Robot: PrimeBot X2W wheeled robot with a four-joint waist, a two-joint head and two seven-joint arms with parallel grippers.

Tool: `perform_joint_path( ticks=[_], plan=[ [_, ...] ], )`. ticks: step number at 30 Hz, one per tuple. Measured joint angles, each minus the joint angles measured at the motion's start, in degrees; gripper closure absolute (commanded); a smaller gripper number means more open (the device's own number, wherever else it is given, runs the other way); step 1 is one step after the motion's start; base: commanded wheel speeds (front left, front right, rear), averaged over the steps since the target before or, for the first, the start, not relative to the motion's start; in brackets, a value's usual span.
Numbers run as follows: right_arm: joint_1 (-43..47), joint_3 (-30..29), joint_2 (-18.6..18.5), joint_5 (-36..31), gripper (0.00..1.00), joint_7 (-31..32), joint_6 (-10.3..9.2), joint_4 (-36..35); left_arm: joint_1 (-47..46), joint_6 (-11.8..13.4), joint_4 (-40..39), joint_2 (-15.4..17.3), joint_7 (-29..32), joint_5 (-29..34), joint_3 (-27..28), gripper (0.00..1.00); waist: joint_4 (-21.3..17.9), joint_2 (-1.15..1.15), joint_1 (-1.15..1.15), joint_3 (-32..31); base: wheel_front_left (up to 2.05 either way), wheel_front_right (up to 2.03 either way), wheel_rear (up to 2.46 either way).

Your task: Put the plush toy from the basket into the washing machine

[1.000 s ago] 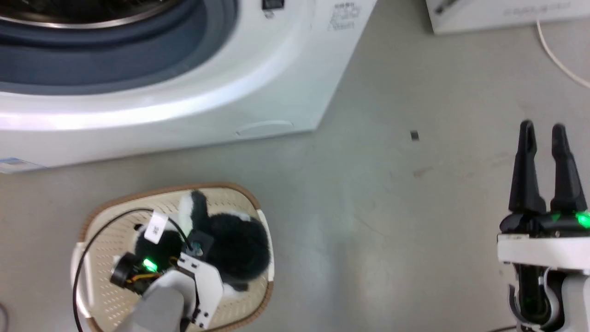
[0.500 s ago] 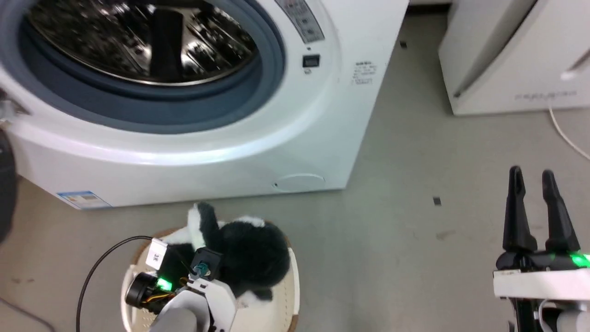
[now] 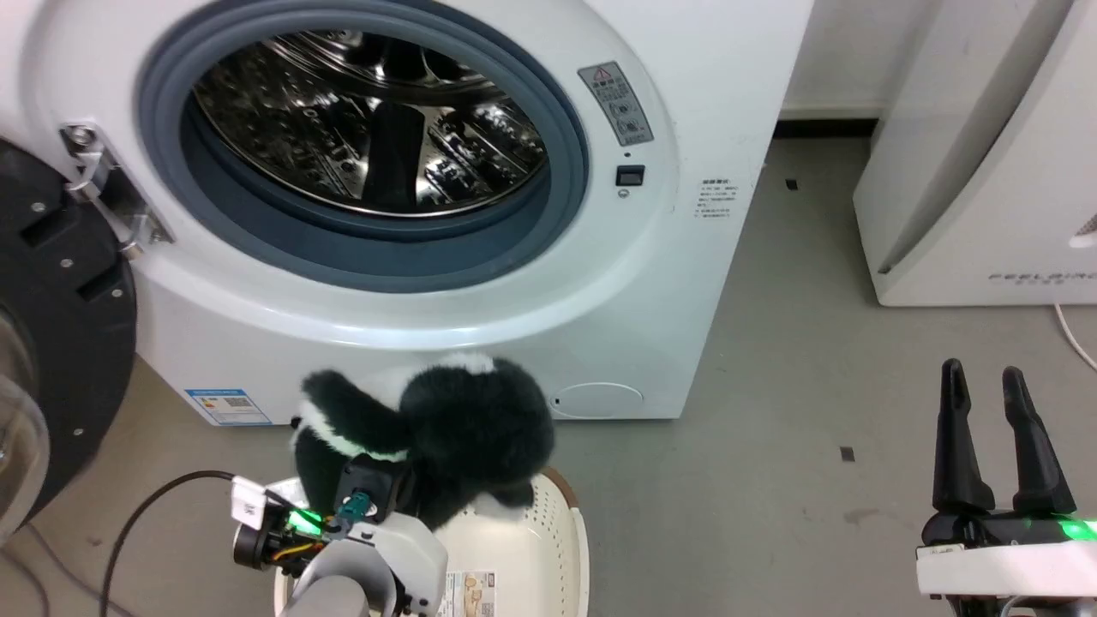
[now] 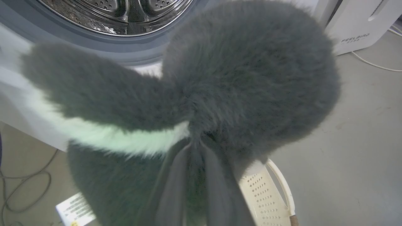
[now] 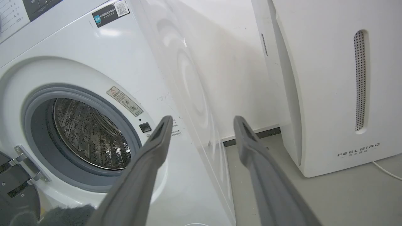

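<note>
Left gripper (image 4: pixel 194 150) clamped on plush toy (image 3: pixel 437 424), fingers sunk in fur. Toy hangs just over basket (image 3: pixel 561 548), in front of washing machine (image 3: pixel 686 283), below porthole; can't tell if it touches rim. Pick-up done, I judge. Left to do: raise to drum (image 3: pixel 368 128), release. Toy's long axis runs crosswise: banded limb points to my left, round bulk to my right. Right gripper (image 3: pixel 984 377) parted, empty.
</note>
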Motion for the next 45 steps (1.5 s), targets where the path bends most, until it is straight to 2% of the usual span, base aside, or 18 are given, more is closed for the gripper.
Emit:
perform_joint_path(
  ticks=[10,15,20,34,45],
  plan=[
    [0.24,0.15,0.00,-0.33,0.00,0.00,0.00,-0.10,1.85,2.40,-11.82,0.59,0.00,0.20,6.54,1.00,1.03,0.00,0.00,-1.30,0.00,0.00,0.00],
    [0.20,0.48,0.00,-0.32,0.00,0.00,0.00,-0.37,1.85,3.70,-15.32,0.65,0.00,0.24,11.04,1.00,0.50,0.00,0.00,-0.54,0.00,0.00,0.00],
    [-0.09,0.48,0.00,-0.30,0.00,0.00,0.00,-0.69,1.27,3.78,-17.05,0.49,0.00,1.55,14.18,1.00,-0.40,0.00,0.00,1.27,0.00,0.00,0.00],
    [-6.11,0.93,0.00,0.33,0.00,0.00,0.00,-1.34,-13.42,2.77,-14.29,1.51,0.00,4.48,20.72,1.00,-4.71,0.00,0.01,10.99,0.00,0.00,0.00],
    [-11.22,2.10,0.00,2.83,0.00,0.00,0.00,-1.83,-27.22,2.04,-8.87,5.09,0.00,6.31,23.24,1.00,-9.45,0.00,0.02,19.94,0.00,0.00,0.00]
  ],
)
